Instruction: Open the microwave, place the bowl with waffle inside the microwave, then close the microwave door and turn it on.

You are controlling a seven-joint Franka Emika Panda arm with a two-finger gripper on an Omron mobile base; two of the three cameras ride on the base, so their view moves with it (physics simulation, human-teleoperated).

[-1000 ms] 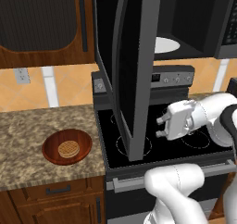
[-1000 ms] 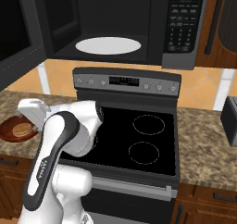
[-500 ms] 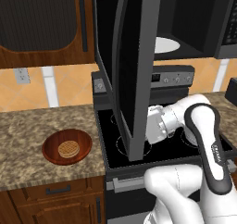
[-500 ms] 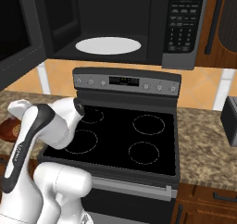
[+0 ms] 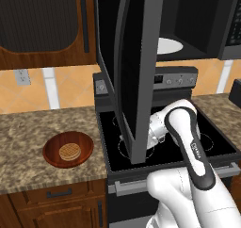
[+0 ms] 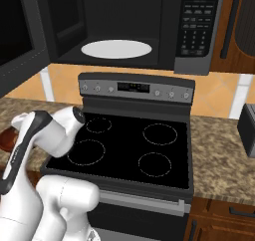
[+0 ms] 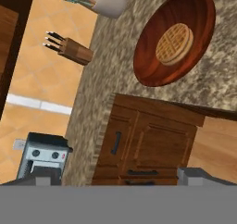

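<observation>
Left base view looks over a speckled granite desk (image 5: 28,142) set on brown wooden cabinets (image 5: 52,206), with an orange tiled wall behind it and a white outlet (image 5: 21,76) on that wall. The bowl (image 5: 68,149) sits on the desk to the left of the black glass-top stove (image 5: 216,144), upright, with the waffle (image 5: 69,151) lying flat in its middle. Above the stove the microwave (image 6: 124,26) hangs with its cavity exposed and the white turntable (image 6: 116,49) plain to see; the microwave door (image 5: 136,76) is swung wide and stands edge-on toward the camera, hiding most of the robot's hand behind it. The white arm reaches over the stove's left burners (the right base view shows it low at the left, over the front corner of the stove). In the hand view, which is rolled over, the bowl and waffle sit at upper right on the granite, well clear of the pincer (image 7: 118,177), whose two grey tips stand far apart at the bottom edge, spread and holding nothing. A knife block (image 7: 74,51), a white utensil cup (image 7: 109,0) and a grey toaster (image 7: 44,156) also stand on the desk.
</observation>
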